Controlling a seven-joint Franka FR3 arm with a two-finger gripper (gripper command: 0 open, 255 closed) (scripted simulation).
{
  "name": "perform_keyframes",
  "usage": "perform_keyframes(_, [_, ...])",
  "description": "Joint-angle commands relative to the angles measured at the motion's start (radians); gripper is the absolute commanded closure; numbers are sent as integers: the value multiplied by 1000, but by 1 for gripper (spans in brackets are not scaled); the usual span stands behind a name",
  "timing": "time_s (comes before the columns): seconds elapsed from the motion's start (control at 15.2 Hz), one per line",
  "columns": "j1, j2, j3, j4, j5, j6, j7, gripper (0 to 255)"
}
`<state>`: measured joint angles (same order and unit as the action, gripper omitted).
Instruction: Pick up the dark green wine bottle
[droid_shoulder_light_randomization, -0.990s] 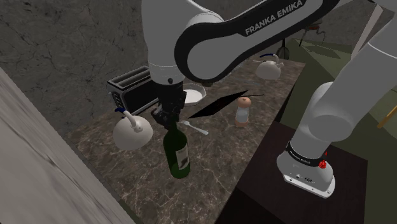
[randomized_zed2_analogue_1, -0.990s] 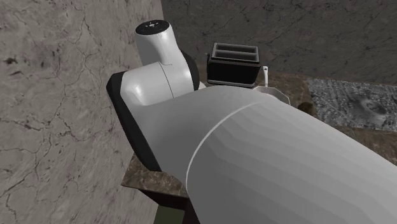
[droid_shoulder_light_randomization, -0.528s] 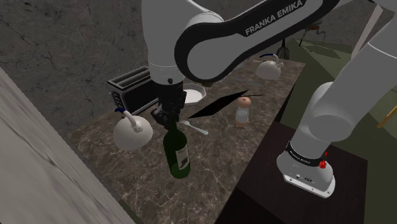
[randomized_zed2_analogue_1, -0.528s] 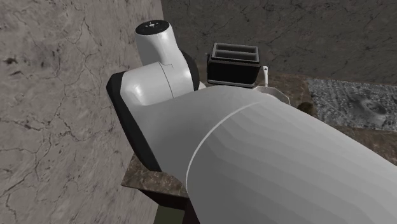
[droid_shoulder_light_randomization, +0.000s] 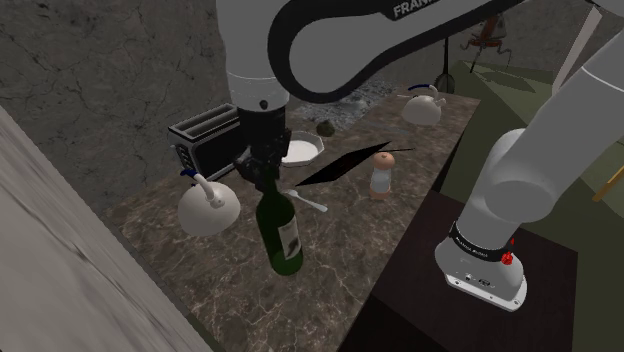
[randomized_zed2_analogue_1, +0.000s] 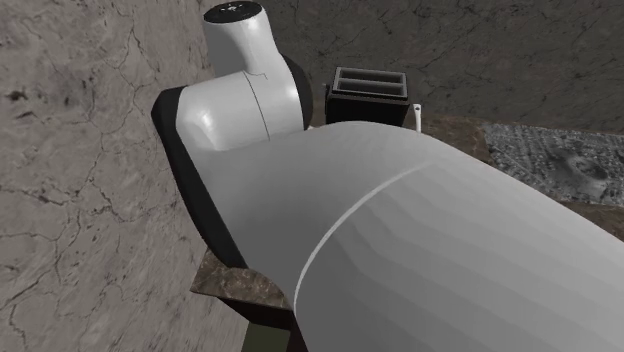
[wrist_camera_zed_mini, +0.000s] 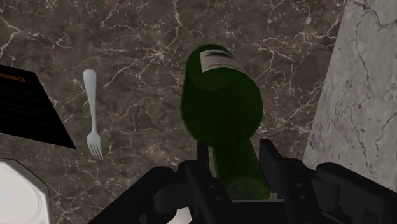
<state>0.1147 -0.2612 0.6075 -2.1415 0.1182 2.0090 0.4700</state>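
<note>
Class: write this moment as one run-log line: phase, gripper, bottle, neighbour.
phase: lift | gripper: shut on neck | wine bottle: dark green, clasped | fork: lying on counter nearby

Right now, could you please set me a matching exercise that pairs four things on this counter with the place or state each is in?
Things:
1. dark green wine bottle
2. fork
3. toaster
4. small shaker

Places or states:
A. stands upright near the counter edge that faces the stand
B. neck clasped in the hand
C. lies flat beside the black mat
D. sits toward the shoulder view's left, behind a white kettle

Pairs: 1-B, 2-C, 3-D, 4-A.
</note>
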Motion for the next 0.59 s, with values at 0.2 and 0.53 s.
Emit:
perform_keyframes(0.2, [-1, -14, -11, 59, 3, -72, -6, 255])
perform_keyframes(0.53, [-3, -18, -15, 98, 3, -114, -8, 255])
